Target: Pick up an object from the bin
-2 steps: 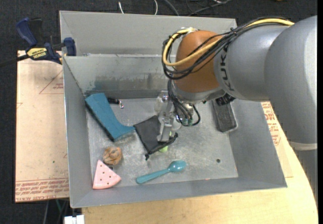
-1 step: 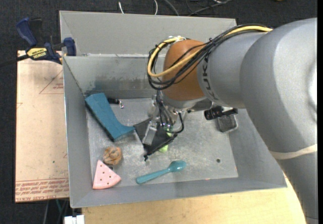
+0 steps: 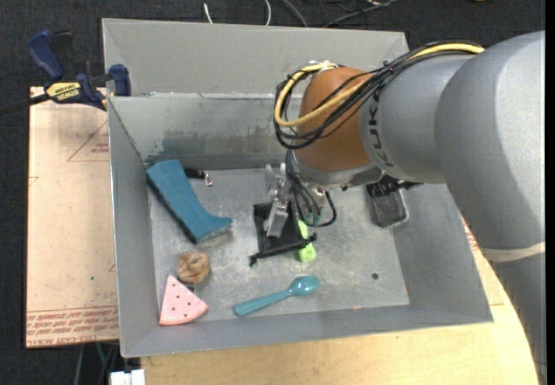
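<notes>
The thing nearest the gripper (image 3: 279, 240) is a small lime-green piece (image 3: 306, 251) on the floor near the middle of the bin (image 3: 217, 127). It touches the tool's black lower end, or lies partly under it, on the side towards the arm. The wrist and its cables hang over that spot, so we cannot tell whether the gripper is spread or pressed together. Nor can we say that the green piece is caught in it. It seems to be one thing partly hidden, though there may be two bits.

Just in front of the tool, towards the near wall, lies a teal spoon (image 3: 277, 295), close by but apart. A dark grey block (image 3: 388, 205) sits on the far side of the wrist. Well off to the other side lie a blue boot-shaped piece (image 3: 182, 197), a brown nut-like ball (image 3: 193, 267) and a pink wedge (image 3: 180, 303).

We see the main risk as a missed or glancing grip. The green piece is small and sits at the tool's edge, so a close could pinch only a corner and flick it away, or squeeze it out as the arm lifts. With the tool this low, any further downward push would press against the metal floor. A sideways correction could also sweep the spoon along.
</notes>
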